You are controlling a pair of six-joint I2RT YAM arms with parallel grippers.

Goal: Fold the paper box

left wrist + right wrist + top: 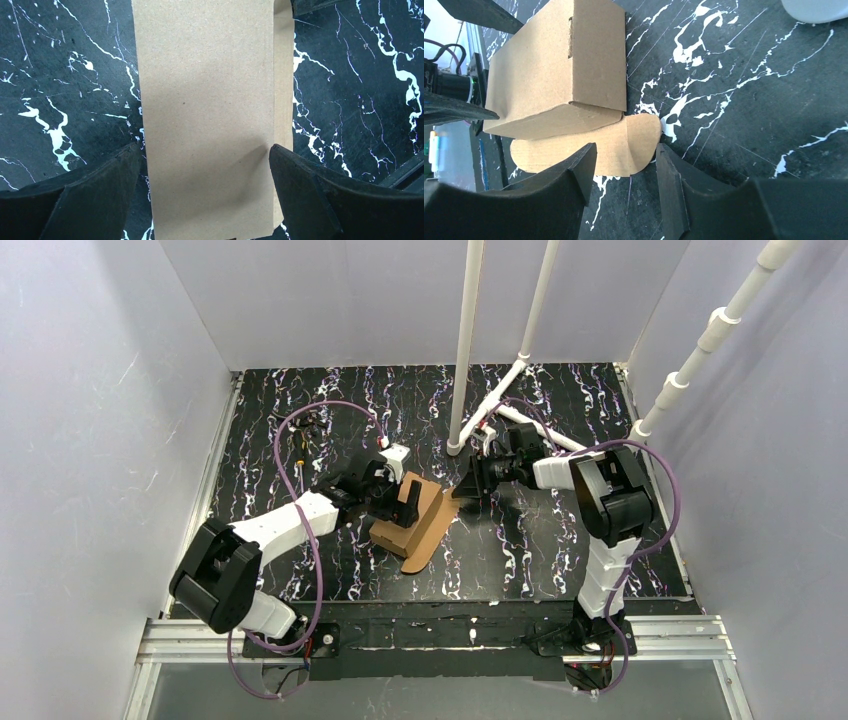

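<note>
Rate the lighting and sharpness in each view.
Top external: even light, sharp, no glare on the paper box. Left wrist: soft shadows fall across its cardboard. Right wrist: box crisp, background at the left edge washed out.

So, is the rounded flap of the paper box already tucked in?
No, the rounded flap sticks out flat on the table from the paper box.

The paper box (559, 65) is matt, grainy brown cardboard.
</note>
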